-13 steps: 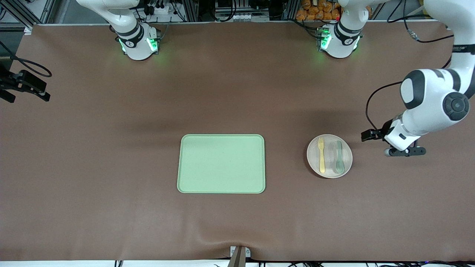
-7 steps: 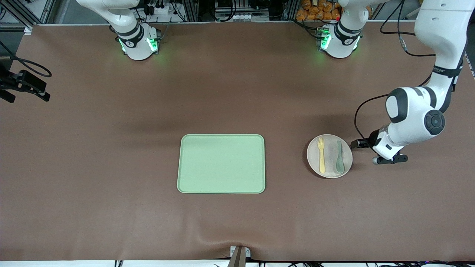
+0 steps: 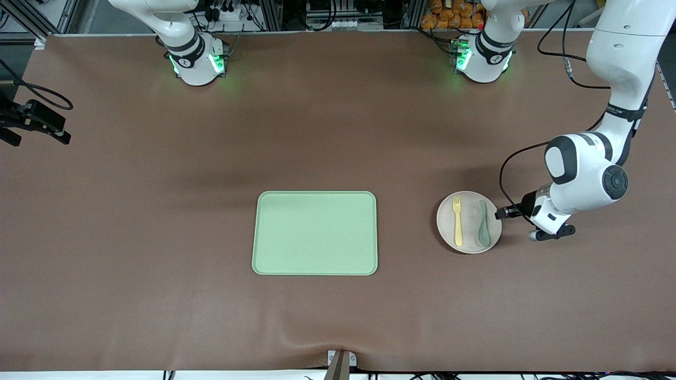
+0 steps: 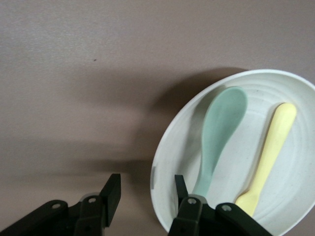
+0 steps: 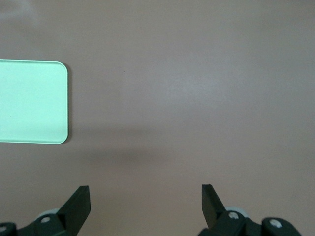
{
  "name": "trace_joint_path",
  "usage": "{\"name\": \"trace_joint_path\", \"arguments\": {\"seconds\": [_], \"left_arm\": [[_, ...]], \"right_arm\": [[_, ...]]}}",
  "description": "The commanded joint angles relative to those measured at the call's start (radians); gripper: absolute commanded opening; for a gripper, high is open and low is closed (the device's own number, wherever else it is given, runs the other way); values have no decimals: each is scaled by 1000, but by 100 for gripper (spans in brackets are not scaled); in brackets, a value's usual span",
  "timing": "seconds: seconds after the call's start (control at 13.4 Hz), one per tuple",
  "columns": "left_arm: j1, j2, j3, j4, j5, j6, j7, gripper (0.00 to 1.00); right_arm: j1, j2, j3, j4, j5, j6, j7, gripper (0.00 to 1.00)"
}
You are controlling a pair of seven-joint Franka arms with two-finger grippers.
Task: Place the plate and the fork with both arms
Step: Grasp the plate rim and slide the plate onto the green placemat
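Note:
The pale beige-pink plate [image 3: 446, 224] lies on the table toward the left arm's end, beside the tray. The yellow fork [image 3: 458, 221] and a muted green spoon [image 3: 482, 224] lie side by side in it. My left gripper [image 3: 499, 214] is low at the plate's edge. In the left wrist view the gripper [image 4: 146, 191] is open, with the plate's rim [image 4: 167, 147] between its fingers; the spoon [image 4: 219, 132] and fork [image 4: 275, 142] show there too. My right gripper [image 5: 145, 196] is open and empty over bare table; it shows at the edge of the front view.
The light green tray [image 3: 315, 233] lies at the table's middle; its corner shows in the right wrist view [image 5: 32, 101]. The black thing with cable [image 3: 31, 121] is my right gripper, held high above the table at the right arm's end. The brown mat has a ridge near the front edge.
My left arm has swung in from the left arm's end of the table and lowered, bringing its gripper up to the plate's rim. Plate, fork, spoon and tray have not moved.

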Motion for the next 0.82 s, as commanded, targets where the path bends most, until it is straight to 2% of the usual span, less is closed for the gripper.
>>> {"name": "trace_joint_path", "arguments": {"seconds": [0.0,0.3,0.37,0.45,0.75], "left_arm": [[-11,48,-5,37,-44,35,-11,49],[-5,66,-4,37,-45,58,-10,33],[-2,66,-5,35,-47,56,-4,20],[1,66,-5,35,-45,58,4,0],[-2,59,-33,44,-45,56,7,0]], "right_arm": [[-28,6,15,14,18,-10,-11,100],[-28,6,15,14,18,-10,-11,100],[-28,6,15,14,18,-10,-11,100],[-28,6,15,14,18,-10,-11,100],[-30,6,15,14,18,-10,-11,100]]}}
